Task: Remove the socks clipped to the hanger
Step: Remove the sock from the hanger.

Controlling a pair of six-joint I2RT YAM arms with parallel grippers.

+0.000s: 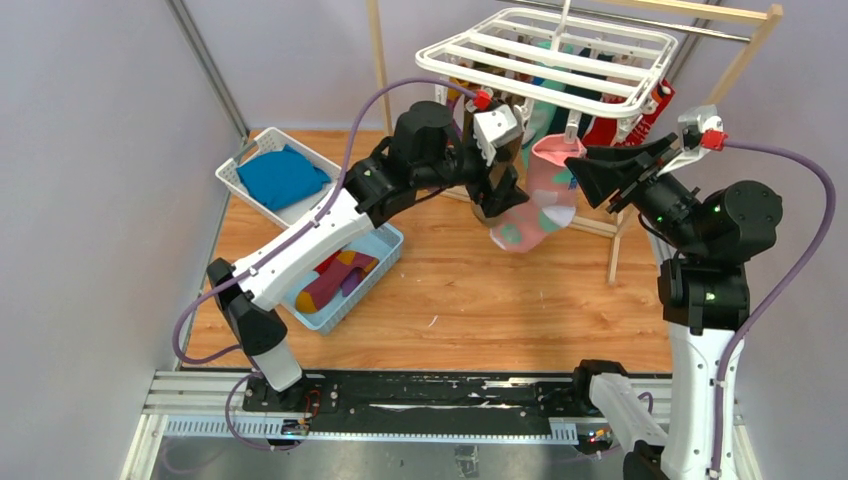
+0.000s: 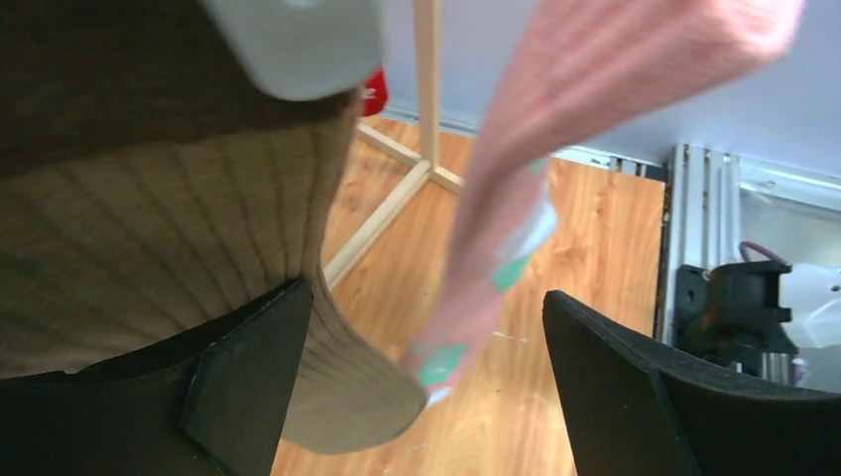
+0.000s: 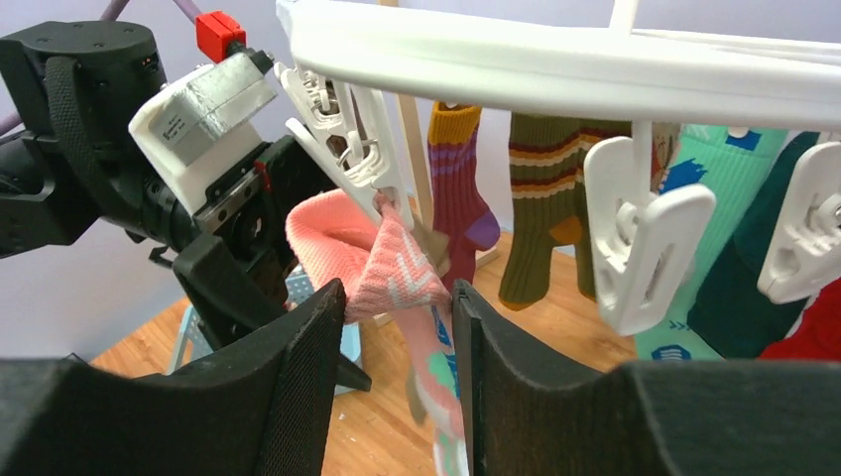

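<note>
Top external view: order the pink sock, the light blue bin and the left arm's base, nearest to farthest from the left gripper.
1. Pink sock, just beside the left gripper.
2. Light blue bin, lower left.
3. Left arm's base, near edge.

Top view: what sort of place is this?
Probably a robot test booth, not a home: plain walls box in a wooden table, two arms are bolted to a metal rail, with a clip hanger of socks.
</note>
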